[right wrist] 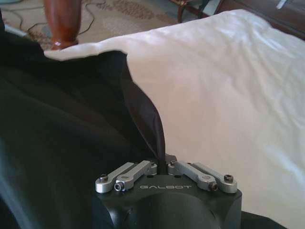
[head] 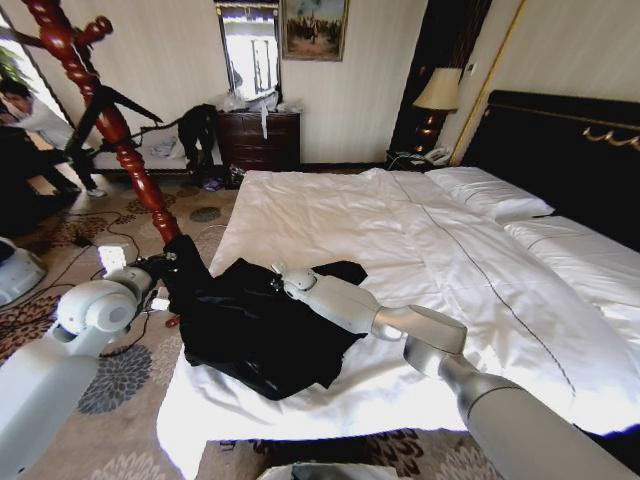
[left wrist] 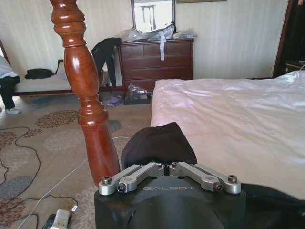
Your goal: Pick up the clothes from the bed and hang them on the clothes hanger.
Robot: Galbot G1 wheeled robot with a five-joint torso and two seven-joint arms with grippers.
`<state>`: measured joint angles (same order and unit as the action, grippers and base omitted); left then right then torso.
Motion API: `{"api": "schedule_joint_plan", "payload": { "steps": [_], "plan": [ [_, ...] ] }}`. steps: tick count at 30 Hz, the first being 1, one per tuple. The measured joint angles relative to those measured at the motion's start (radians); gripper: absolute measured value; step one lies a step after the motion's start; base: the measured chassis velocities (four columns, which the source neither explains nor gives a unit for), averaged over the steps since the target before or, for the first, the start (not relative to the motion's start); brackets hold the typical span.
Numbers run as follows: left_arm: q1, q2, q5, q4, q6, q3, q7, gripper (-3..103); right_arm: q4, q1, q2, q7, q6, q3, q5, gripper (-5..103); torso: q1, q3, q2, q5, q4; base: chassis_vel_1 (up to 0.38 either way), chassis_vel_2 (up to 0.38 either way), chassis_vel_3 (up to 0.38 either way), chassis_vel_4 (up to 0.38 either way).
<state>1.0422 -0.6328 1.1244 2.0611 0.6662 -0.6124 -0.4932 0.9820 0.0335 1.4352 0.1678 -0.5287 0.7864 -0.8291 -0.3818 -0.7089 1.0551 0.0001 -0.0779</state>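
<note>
The clothes point(head: 255, 330), a large black garment, lie crumpled on the front left corner of the bed point(head: 420, 230), partly hanging over its edge. My left gripper point(head: 166, 266) is at the garment's left edge beside the bed. In the left wrist view it point(left wrist: 165, 166) is shut on a hump of black fabric point(left wrist: 157, 143). My right gripper point(head: 279, 274) rests on the garment's upper middle. The right wrist view has it point(right wrist: 165, 163) shut on a raised fold of the cloth point(right wrist: 147, 119). The red-brown clothes hanger point(head: 112, 125) leans just left of the bed, its pole point(left wrist: 88, 100) close to my left gripper.
A dark dresser point(head: 260, 140) stands at the far wall with a dark item draped beside it. A lamp point(head: 438, 92) is by the black headboard point(head: 560, 150). Cables and a power strip point(left wrist: 59, 218) lie on the patterned carpet. A person point(head: 25, 125) sits at far left.
</note>
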Motion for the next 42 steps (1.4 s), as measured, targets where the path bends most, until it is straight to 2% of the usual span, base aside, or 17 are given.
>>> {"api": "schedule_joint_plan", "payload": {
  "steps": [3,6,7,9,11,12,15,20,21,23,26,30,31,34,35,38,42],
  "plan": [
    [0.000,0.001,0.006,0.000,-0.005,0.002,0.000,0,0.082,-0.004,-0.054,0.022,0.001,-0.018,-0.037,2,0.000,0.000,0.000,-0.0001,-0.0002,0.000,0.000,0.000,0.000],
    [-0.005,-0.001,0.028,-0.005,-0.062,0.007,0.041,0,0.276,-0.004,-0.154,0.083,-0.026,-0.068,-0.142,2,0.000,0.000,0.000,0.0002,0.0004,0.000,0.000,0.000,0.000],
    [-0.005,-0.001,0.028,-0.005,-0.062,0.007,0.041,0,0.276,-0.004,-0.154,0.083,-0.026,-0.068,-0.142,2,0.000,0.000,0.000,0.0002,0.0004,0.000,0.000,0.000,0.000],
    [-0.014,-0.008,0.048,-0.013,-0.143,0.015,0.103,0,0.418,0.009,-0.252,0.139,-0.062,-0.126,-0.216,2,0.000,0.000,0.000,0.0003,0.0011,0.000,0.000,0.000,0.000],
    [-0.022,-0.017,0.074,-0.020,-0.210,0.029,0.144,0,0.532,0.033,-0.368,0.195,-0.086,-0.189,-0.269,2,0.000,0.000,0.000,0.0003,-0.0006,0.000,0.000,0.000,0.000],
    [-0.022,-0.017,0.074,-0.020,-0.210,0.029,0.144,0,0.532,0.033,-0.368,0.195,-0.086,-0.189,-0.269,2,0.000,0.000,0.000,0.0003,-0.0006,0.000,0.000,0.000,0.000],
    [-0.031,-0.039,0.099,-0.038,-0.270,0.064,0.166,0,0.695,0.082,-0.503,0.235,-0.111,-0.293,-0.322,2,0.000,0.000,0.000,0.0010,-0.0016,0.000,0.000,0.000,0.000],
    [-0.030,-0.068,0.114,-0.054,-0.281,0.102,0.155,0,0.799,0.145,-0.594,0.239,-0.122,-0.379,-0.332,2,0.000,0.000,0.000,0.0004,0.0010,0.000,0.000,0.000,0.000],
    [-0.032,-0.087,0.112,-0.067,-0.279,0.134,0.142,0,0.846,0.194,-0.644,0.243,-0.125,-0.421,-0.332,2,0.000,0.000,0.000,0.0001,0.0011,0.000,0.000,0.000,0.000],
    [-0.034,-0.113,0.076,-0.089,-0.273,0.185,0.126,2,0.888,0.277,-0.690,0.249,-0.119,-0.452,-0.315,2,0.000,0.000,0.000,0.0002,-0.0011,0.000,0.000,0.000,0.000],
    [-0.039,-0.138,0.012,-0.120,-0.269,0.228,0.109,6,0.897,0.348,-0.692,0.250,-0.093,-0.462,-0.271,2,0.000,0.000,0.000,0.0006,-0.0015,0.000,0.000,0.000,0.000],
    [-0.078,-0.179,-0.054,-0.200,-0.225,0.254,0.025,27,0.851,0.393,-0.620,0.251,-0.044,-0.457,-0.208,2,0.000,0.000,0.000,-0.0003,0.0009,0.000,0.000,0.000,0.000],
    [-0.078,-0.179,-0.054,-0.200,-0.225,0.254,0.025,27,0.851,0.393,-0.620,0.251,-0.044,-0.457,-0.208,2,0.000,0.000,0.000,-0.0003,0.0009,0.000,0.000,0.000,0.000],
    [-0.105,-0.176,-0.086,-0.240,-0.163,0.218,-0.076,38,0.807,0.371,-0.587,0.246,-0.031,-0.453,-0.192,2,0.000,0.000,0.000,-0.0003,-0.0003,0.000,0.000,0.000,0.000],
    [-0.105,-0.176,-0.086,-0.240,-0.163,0.218,-0.076,38,0.807,0.371,-0.587,0.246,-0.031,-0.453,-0.192,2,0.000,0.000,0.000,-0.0003,-0.0003,0.000,0.000,0.000,0.000],
    [-0.074,-0.132,-0.132,-0.209,-0.199,0.179,-0.030,54,0.773,0.345,-0.574,0.235,-0.020,-0.457,-0.184,2,0.000,0.000,0.000,-0.0001,0.0007,0.000,0.000,0.000,0.000],
    [-0.068,-0.121,-0.084,-0.168,-0.264,0.139,0.050,65,0.753,0.339,-0.572,0.233,-0.017,-0.468,-0.181,2,0.000,0.000,0.000,-0.0002,0.0000,0.000,0.000,0.000,0.000]
  ]
}}
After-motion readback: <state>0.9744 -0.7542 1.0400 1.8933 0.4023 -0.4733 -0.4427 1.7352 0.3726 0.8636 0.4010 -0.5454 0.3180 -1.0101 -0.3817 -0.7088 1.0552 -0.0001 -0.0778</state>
